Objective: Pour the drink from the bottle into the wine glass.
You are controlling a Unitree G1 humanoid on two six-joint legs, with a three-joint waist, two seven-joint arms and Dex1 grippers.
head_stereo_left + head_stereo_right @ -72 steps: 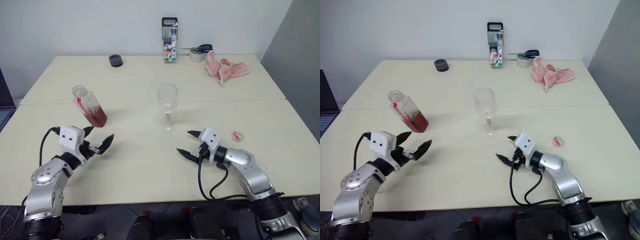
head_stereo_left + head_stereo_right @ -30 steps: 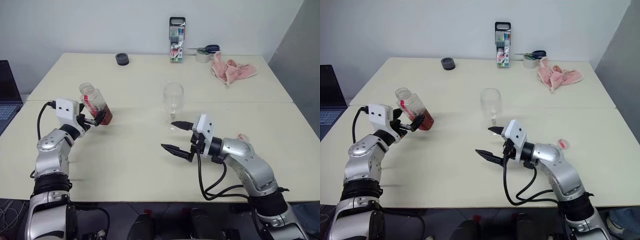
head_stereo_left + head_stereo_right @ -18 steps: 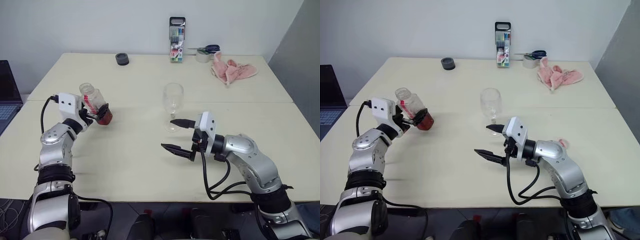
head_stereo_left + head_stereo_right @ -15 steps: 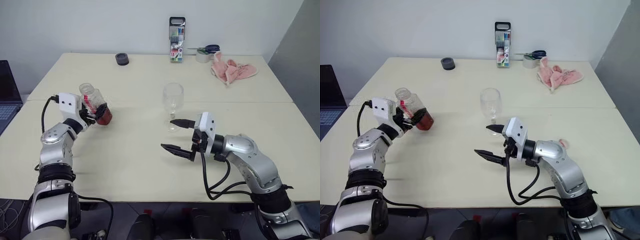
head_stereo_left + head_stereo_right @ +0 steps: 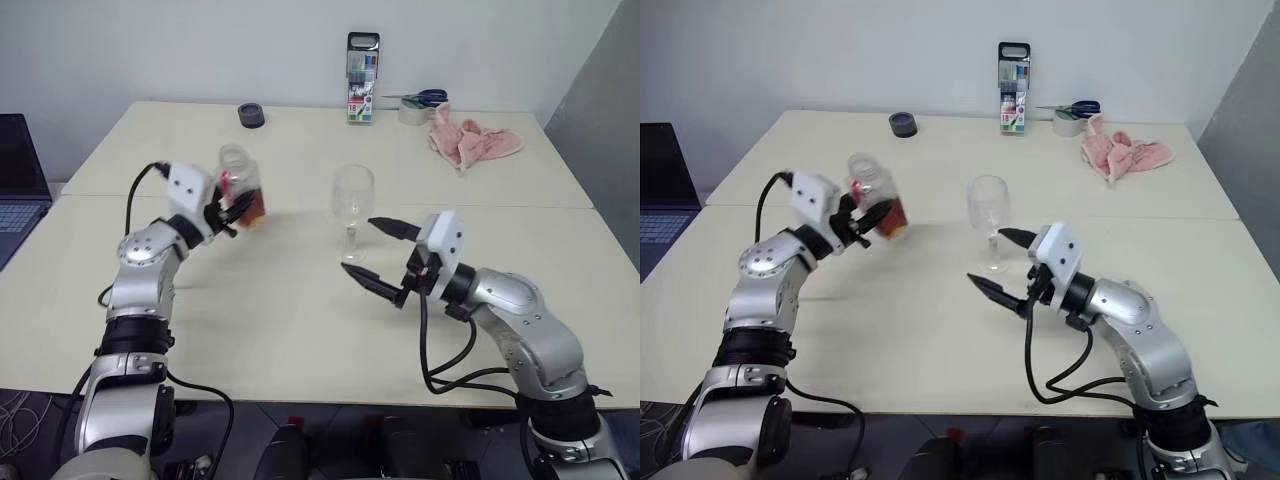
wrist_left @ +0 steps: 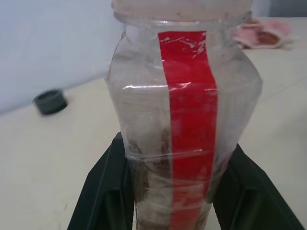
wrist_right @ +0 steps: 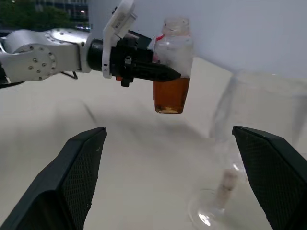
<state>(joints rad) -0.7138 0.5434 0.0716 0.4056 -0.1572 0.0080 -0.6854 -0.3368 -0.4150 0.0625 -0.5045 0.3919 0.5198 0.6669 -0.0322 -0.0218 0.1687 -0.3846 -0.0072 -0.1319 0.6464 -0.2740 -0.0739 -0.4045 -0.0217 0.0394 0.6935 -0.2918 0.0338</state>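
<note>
Lifted since the earlier frame, your bottle (image 5: 877, 203) now hangs above the table (image 5: 940, 340), pinched between the closed fingers of the left gripper (image 5: 865, 217), drink (image 7: 171, 95) pooled at its base. Your right gripper (image 5: 1002, 263) gapes wide and empty, the wine glass (image 5: 989, 218) standing just beyond its fingertips.

The cream counter (image 5: 300, 320) is two slabs joined by a seam running from 9 to 3 o'clock. The wine glass (image 5: 352, 205) stands near the centre. Along the 12 o'clock edge lie a black round cap (image 5: 251, 115), an upright marker case (image 5: 362, 63), scissors (image 5: 425, 97) on a tape roll (image 5: 411, 112), and, toward 1 o'clock, a pink cloth (image 5: 472, 144).
</note>
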